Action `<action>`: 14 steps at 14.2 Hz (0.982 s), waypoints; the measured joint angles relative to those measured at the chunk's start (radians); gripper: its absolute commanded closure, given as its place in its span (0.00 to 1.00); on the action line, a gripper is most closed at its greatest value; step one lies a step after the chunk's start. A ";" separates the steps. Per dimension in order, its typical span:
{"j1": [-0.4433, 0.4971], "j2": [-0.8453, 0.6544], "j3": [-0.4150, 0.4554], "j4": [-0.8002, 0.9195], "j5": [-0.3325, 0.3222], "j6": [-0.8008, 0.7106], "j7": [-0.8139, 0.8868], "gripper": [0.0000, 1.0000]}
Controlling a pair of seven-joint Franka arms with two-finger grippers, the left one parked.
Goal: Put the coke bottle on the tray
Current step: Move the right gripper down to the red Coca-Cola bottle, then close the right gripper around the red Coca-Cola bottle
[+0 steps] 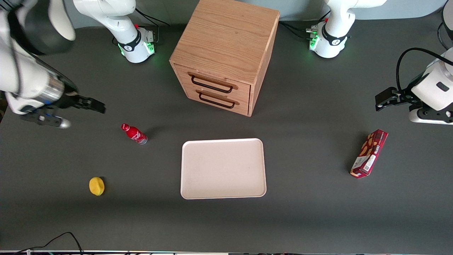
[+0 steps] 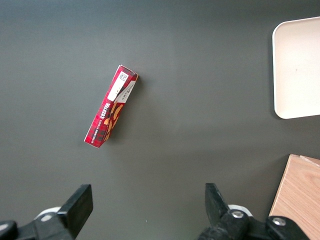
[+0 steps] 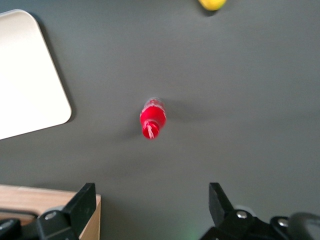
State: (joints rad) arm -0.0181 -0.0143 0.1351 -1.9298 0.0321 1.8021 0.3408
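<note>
Pincer (image 3: 150,205): spread wide, holding nothing, raised above the small red bottle.
Small red bottle (image 1: 134,134): upright on the dark grey worktop (image 1: 318,212), beside the pale pinkish rectangular tray (image 1: 223,168), apart from it.

White arm, black claw (image 1: 92,105)

Coke bottle (image 1: 134,133) (image 3: 151,119): small, red, red cap, clear base; stands upright on the table (image 1: 300,148), beside the tray, toward the working arm's end. Tray (image 1: 223,168) (image 3: 25,75) (image 2: 298,65): large, flat, pale pinkish-white, rounded corners, in front of the drawers.
</note>
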 measured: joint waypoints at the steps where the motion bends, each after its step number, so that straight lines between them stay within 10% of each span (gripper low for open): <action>1: 0.002 0.001 0.001 -0.088 0.000 0.111 0.000 0.00; 8: -0.001 0.098 -0.007 -0.293 0.000 0.480 0.000 0.06; 13: -0.001 0.105 -0.006 -0.343 0.000 0.540 0.000 1.00; 14: -0.001 0.105 -0.006 -0.343 0.000 0.540 0.000 1.00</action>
State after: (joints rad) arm -0.0187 0.0903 0.1291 -2.2724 0.0320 2.3419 0.3406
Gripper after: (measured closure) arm 0.458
